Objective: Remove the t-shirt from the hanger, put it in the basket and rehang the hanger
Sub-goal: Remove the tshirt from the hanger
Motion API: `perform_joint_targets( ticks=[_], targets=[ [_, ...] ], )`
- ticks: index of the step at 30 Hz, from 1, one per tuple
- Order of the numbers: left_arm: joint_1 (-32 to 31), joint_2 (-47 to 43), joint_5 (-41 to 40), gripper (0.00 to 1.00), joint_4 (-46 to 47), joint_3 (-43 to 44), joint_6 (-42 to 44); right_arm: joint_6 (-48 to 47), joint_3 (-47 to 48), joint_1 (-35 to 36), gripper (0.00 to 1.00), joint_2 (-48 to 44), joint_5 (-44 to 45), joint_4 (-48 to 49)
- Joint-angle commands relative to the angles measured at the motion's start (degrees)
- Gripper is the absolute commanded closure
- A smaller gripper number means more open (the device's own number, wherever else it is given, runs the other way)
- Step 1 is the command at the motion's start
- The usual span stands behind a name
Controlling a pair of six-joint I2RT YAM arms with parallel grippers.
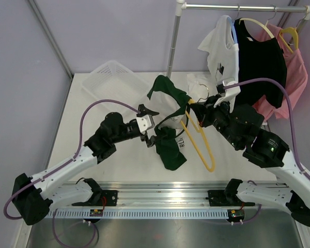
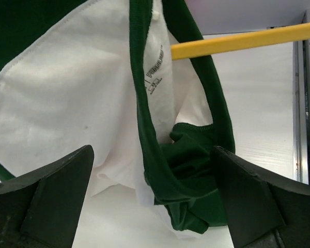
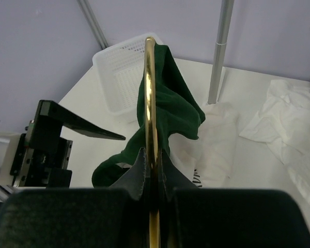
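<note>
Left gripper (image 1: pixel 156 126) (image 2: pixel 152 150) has its 2 fingers spread wide and holds nothing. In the left wrist view the fingers frame the t-shirt (image 1: pixel 170 152) (image 2: pixel 191 150) just ahead of them, with the green neckband and the white inside of the fabric between the tips; I cannot tell whether either pad touches the cloth. Right gripper (image 1: pixel 196 111) (image 3: pixel 152 165) is clamped on the yellow hanger (image 1: pixel 211 167) (image 2: pixel 237 42) (image 3: pixel 149 93). In the right wrist view the rod runs straight up out of the closed fingers. The t-shirt, green with white panels, is draped over the hanger between the 2 grippers, above the middle of the table (image 1: pixel 77 119). 1 green part (image 3: pixel 170 98) rises over the top of the hanger, and the rest hangs bunched down toward the near edge. The lower loop of the hanger sticks out bare to the right of the cloth. A white basket (image 1: pixel 113 70) (image 3: pixel 121 67) sits at the far left of the table, well apart from the t-shirt. A white cloth (image 1: pixel 199 82) lies crumpled near the far edge. The rail (image 1: pixel 237 7) at the far right carries 3 garments: a white shirt (image 1: pixel 222 46), a black shirt (image 1: pixel 261 57) and a pink shirt (image 1: pixel 294 67).
</note>
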Motion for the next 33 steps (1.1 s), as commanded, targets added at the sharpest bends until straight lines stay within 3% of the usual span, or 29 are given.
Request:
perform_joint_targets(
  ticks=[1, 7, 9, 10, 12, 13, 15, 20, 26, 29, 33],
  targets=[
    [0.31, 3.57, -2.28, 0.01, 1.58, 4.35, -2.74, -0.04, 0.53, -0.21, 1.00, 0.15, -4.59, 5.94],
    [0.92, 6.57, -16.33, 0.01, 7.38, 4.52, -5.73, 0.40, 2.11, -0.21, 1.00, 3.93, -10.22, 6.55],
    [2.06, 8.59, -17.60, 0.01, 6.07, 5.84, -6.35, 0.40, 2.46, -0.21, 1.00, 4.46, -10.84, 6.91],
    [2.33, 9.30, -21.60, 0.26, 5.89, 7.24, -7.13, 0.31, 2.46, -0.21, 1.00, 4.73, -10.93, 7.08],
    [4.25, 10.71, -23.39, 0.58, 5.27, 8.13, -8.98, 0.31, 2.46, -0.21, 1.00, 4.73, -10.32, 7.17],
    [4.87, 10.97, -24.19, 0.80, 5.44, 8.30, -9.51, 0.31, 2.38, -0.21, 1.00, 4.64, -9.97, 7.08],
    [6.28, 10.45, -24.81, 0.97, 6.49, 7.87, -10.22, 0.22, 2.29, -0.12, 1.00, 4.47, -9.00, 6.82],
    [8.39, 6.76, -26.12, 1.00, 8.00, 6.37, -12.94, -1.53, 2.55, -0.21, 1.00, 4.99, -6.63, 4.80],
    [21.37, 7.80, -25.34, 1.00, -2.88, 14.09, -25.66, -4.70, 3.78, -0.21, 1.00, 7.63, -6.88, -2.40],
    [27.96, 8.95, -22.44, 1.00, -2.82, 15.16, -29.80, -5.93, 2.82, -0.21, 1.00, 7.37, -8.12, -3.99],
    [29.58, 11.67, -21.03, 1.00, -6.24, 17.96, -30.87, -5.85, 0.98, -0.21, 1.00, 3.60, -8.30, -1.19]
  ],
)
